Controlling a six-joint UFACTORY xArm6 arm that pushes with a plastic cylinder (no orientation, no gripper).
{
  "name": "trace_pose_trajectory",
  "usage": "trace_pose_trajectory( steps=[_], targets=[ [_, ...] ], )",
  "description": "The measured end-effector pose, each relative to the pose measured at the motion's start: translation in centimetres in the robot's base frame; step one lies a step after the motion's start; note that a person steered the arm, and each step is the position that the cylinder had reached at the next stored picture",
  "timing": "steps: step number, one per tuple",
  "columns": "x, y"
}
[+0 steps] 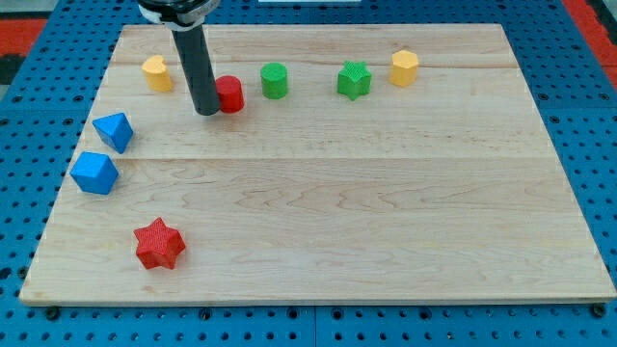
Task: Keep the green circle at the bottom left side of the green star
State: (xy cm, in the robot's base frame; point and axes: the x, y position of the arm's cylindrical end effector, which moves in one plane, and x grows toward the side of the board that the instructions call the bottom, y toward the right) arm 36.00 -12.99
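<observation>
The green circle [275,80] stands near the view's top, left of centre. The green star [354,80] is to its right at about the same height, a clear gap between them. My tip [207,111] is at the lower end of the dark rod, left of the green circle, touching or almost touching the left side of a red circle [230,94]. The red circle sits between my tip and the green circle.
A yellow block [157,73] is at the top left, a yellow hexagon [404,68] right of the green star. Two blue blocks [114,131] [94,173] lie at the left edge. A red star [159,243] is at the bottom left. The wooden board [386,212] rests on a blue pegboard.
</observation>
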Motion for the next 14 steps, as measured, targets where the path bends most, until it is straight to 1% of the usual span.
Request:
trace_pose_trajectory(
  steps=[1,2,3,4,5,7,8,9,10,11,12,13,14],
  targets=[
    [1.5,0.8],
    [1.6,3.3],
    [0.8,6.9],
    [-3.9,10.3],
    [-8.3,12.1],
    [-12.1,10.2],
    [-11.0,10.0],
    [-8.2,11.3],
    [-6.6,12.5],
    [-10.6,12.6],
    [-12.8,7.9],
    [-9.4,6.2],
    [-4.9,9.1]
  ],
)
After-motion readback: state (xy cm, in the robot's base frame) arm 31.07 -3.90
